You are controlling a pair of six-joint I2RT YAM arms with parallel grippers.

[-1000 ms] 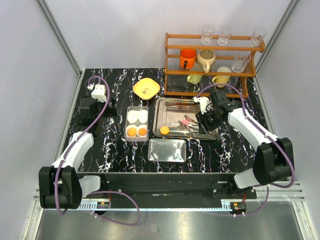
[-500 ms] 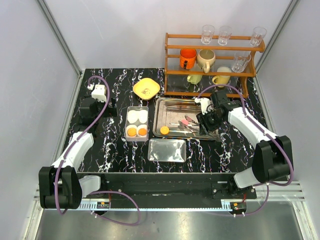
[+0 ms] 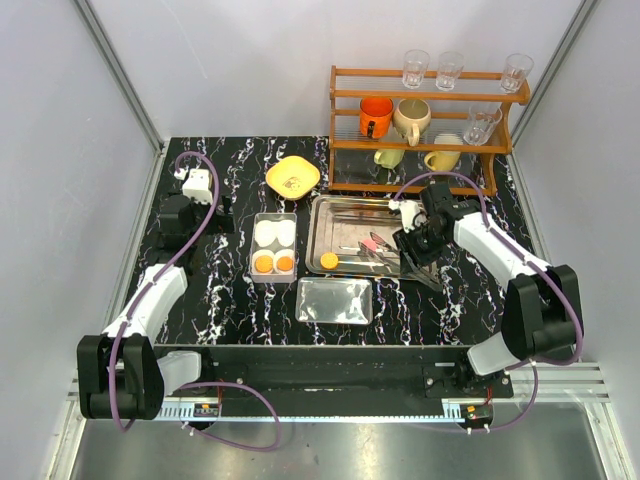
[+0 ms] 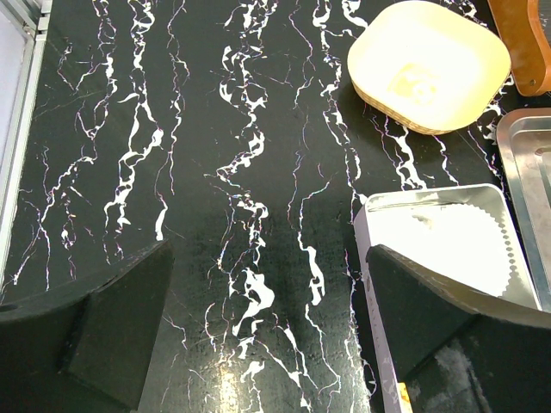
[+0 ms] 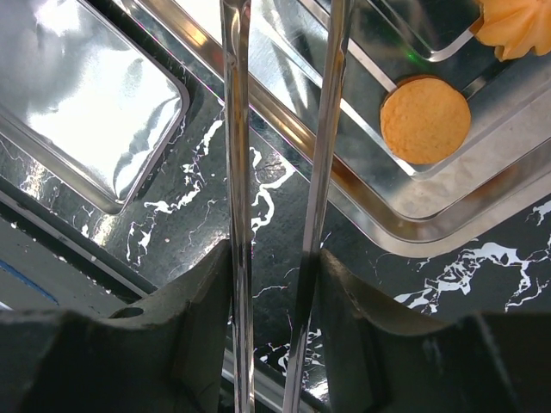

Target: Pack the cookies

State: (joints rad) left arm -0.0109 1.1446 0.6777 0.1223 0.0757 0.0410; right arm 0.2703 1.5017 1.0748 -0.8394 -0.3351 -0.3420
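One round orange cookie (image 3: 329, 260) (image 5: 425, 120) lies at the front of the steel tray (image 3: 340, 215). A scalloped orange cookie (image 5: 515, 26) shows at the top right edge of the right wrist view. A pink cookie (image 3: 381, 240) lies further right on the tray. Two more orange cookies (image 3: 274, 263) sit in the small tin (image 3: 275, 246) beside white paper cups (image 3: 275, 232). My right gripper (image 3: 415, 245) (image 5: 275, 267) holds metal tongs (image 5: 234, 172), whose two arms reach over the tray's near corner. My left gripper (image 3: 195, 215) (image 4: 267, 327) hangs open over bare table, left of the tin (image 4: 370, 224).
A shiny foil lid (image 3: 335, 300) (image 5: 77, 95) lies in front of the tray. A yellow bowl (image 3: 292, 177) (image 4: 430, 64) stands behind the tin. A wooden rack (image 3: 430, 120) with mugs and glasses fills the back right. More metal utensils lie on the tray.
My right gripper has shifted slightly left and towards the near edge with the tongs. The left arm has not moved.
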